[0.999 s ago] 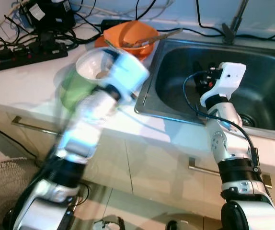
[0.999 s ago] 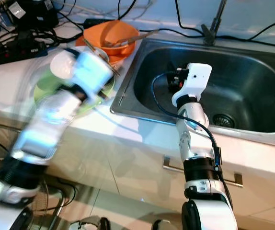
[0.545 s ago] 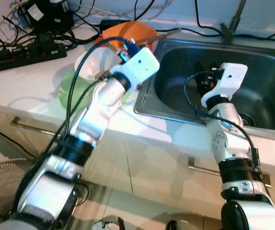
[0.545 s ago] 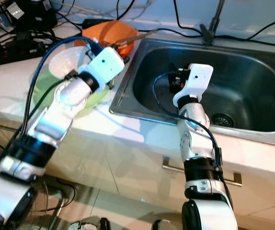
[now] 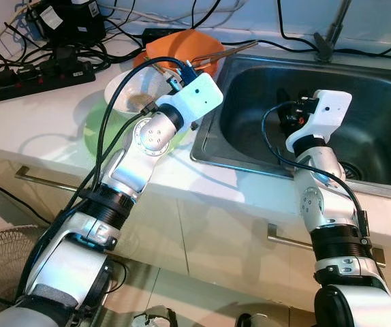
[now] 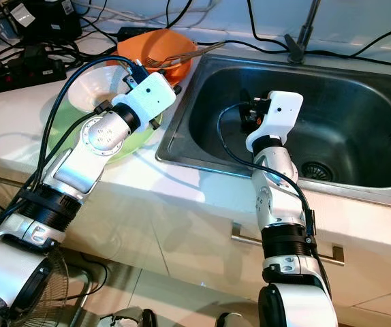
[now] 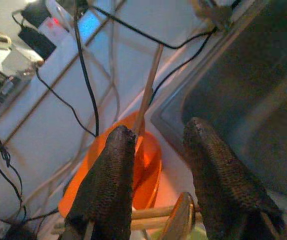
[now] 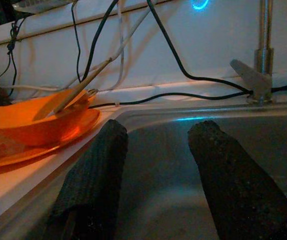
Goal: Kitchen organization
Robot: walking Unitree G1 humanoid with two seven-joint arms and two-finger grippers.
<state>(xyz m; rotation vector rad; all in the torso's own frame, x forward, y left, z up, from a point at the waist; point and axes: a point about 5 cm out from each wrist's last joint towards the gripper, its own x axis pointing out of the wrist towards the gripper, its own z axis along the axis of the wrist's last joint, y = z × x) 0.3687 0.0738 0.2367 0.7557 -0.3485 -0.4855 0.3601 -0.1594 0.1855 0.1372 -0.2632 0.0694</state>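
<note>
An orange bowl (image 5: 185, 46) stands on an orange plate at the back of the counter, with a long wooden utensil (image 5: 233, 49) leaning out of it. In front of it a white bowl (image 5: 129, 92) rests on a green plate (image 5: 100, 133). My left gripper (image 7: 159, 131) hovers just right of the white bowl, open and holding nothing, and points at the orange bowl (image 7: 146, 165). My right gripper (image 8: 158, 131) hangs open and unloaded inside the steel sink (image 5: 379, 102), near its left wall.
A black power strip (image 5: 39, 75) and tangled cables lie at the counter's back left. The faucet (image 5: 333, 30) rises behind the sink. Cabinet handles (image 5: 45, 178) run below the counter edge. A floor fan (image 5: 5, 272) stands at the lower left.
My left arm has moved a little beside the white bowl toward the orange bowl and come to rest. The right arm has stayed in the sink.
</note>
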